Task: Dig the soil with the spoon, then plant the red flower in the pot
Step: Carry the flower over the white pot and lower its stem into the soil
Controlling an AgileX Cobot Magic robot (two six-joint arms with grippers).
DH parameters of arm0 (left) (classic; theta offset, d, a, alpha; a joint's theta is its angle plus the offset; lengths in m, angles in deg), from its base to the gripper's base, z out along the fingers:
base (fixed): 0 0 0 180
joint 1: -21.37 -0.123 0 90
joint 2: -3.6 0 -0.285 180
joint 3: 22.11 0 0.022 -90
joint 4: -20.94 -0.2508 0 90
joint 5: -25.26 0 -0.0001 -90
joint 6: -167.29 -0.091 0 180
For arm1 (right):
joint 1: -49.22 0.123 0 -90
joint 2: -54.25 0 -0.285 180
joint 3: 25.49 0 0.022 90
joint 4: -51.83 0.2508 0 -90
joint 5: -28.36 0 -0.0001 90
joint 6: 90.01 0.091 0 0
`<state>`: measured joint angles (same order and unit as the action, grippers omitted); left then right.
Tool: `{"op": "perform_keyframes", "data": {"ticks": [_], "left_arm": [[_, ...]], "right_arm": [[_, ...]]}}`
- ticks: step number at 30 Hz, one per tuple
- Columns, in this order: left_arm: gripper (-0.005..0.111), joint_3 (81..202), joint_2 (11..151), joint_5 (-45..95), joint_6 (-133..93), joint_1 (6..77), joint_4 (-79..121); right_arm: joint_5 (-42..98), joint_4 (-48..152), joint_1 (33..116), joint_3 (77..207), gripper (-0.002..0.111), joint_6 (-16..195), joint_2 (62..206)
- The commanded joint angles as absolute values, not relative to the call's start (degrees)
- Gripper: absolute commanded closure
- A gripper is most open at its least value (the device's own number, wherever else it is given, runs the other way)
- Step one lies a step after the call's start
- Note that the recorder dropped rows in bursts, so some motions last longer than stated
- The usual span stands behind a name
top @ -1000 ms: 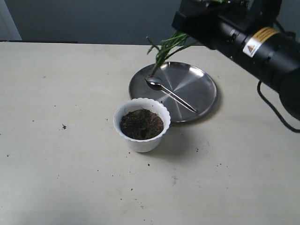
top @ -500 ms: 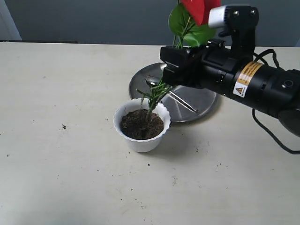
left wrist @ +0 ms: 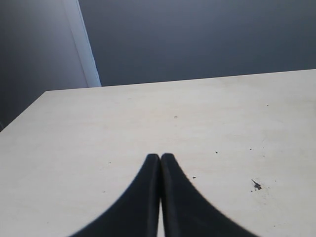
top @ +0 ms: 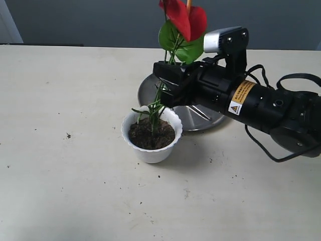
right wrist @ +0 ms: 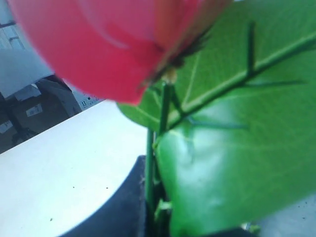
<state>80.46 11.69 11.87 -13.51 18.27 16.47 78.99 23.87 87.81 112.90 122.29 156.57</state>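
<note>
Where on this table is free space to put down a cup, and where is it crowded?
In the exterior view the table is bare left of the white pot and in front of it, apart from soil crumbs. Crowded: behind and right of the pot, where the steel plate lies and the right gripper holds the red flower at the pot.

— What lies on the tabletop [top: 70, 90]?
— A round steel plate [top: 196, 122], flat, toward the far side and right of the middle. There are dark crumbs [top: 67, 135] scattered over the pale surface too.
— And behind it?
— A grey-blue wall [top: 90, 22], with a white vertical strip [top: 10, 22] at the left.
</note>
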Motion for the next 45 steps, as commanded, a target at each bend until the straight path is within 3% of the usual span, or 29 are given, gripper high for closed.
{"op": "perform_keyframes", "data": {"ticks": [1,10,26,45], "left_arm": [[0.106,80.7,11.4,12.0,-13.3,18.7,16.9],[0.106,80.7,11.4,12.0,-13.3,18.7,16.9],[0.106,80.7,11.4,12.0,-13.3,18.7,16.9],[0.106,80.7,11.4,12.0,-13.3,18.7,16.9]], "right_arm": [[74.1,21.3,87.7,112.3,0.109,121.5,159.8],[79.1,21.8,87.7,112.3,0.109,123.1,159.8],[75.7,22.5,87.7,112.4,0.109,125.8,167.6],[61.5,22.6,87.7,112.4,0.109,122.9,167.6]]}}
